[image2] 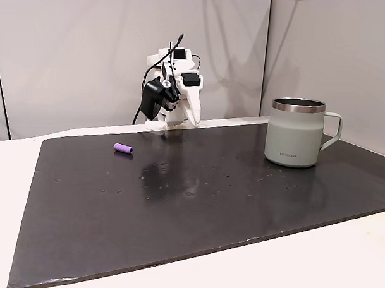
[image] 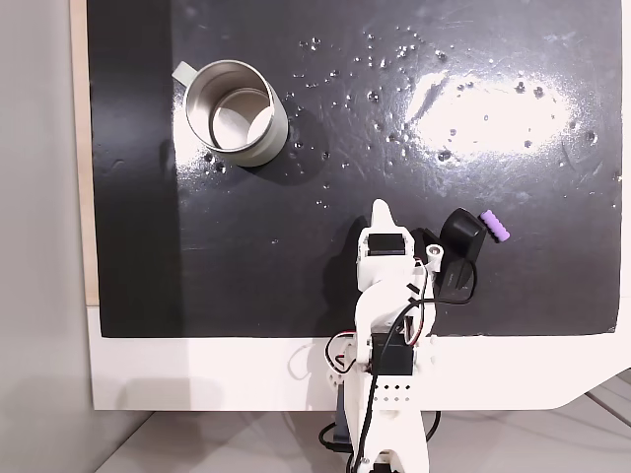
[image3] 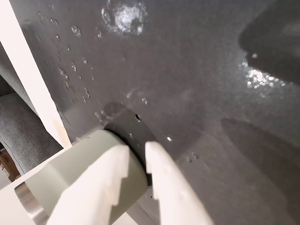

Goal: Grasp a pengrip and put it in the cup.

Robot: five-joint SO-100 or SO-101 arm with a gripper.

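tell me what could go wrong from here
The pengrip is small, round and lies on its side on the slick mat, so it may roll away from the gripper. The cup stands far across the mat, so the grip could slip out during the long carry.

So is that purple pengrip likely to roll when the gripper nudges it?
Probably: the pengrip is a small cylinder lying on its side on the smooth black mat. Its ribbing may aid grip. It looks light, so easily displaced.
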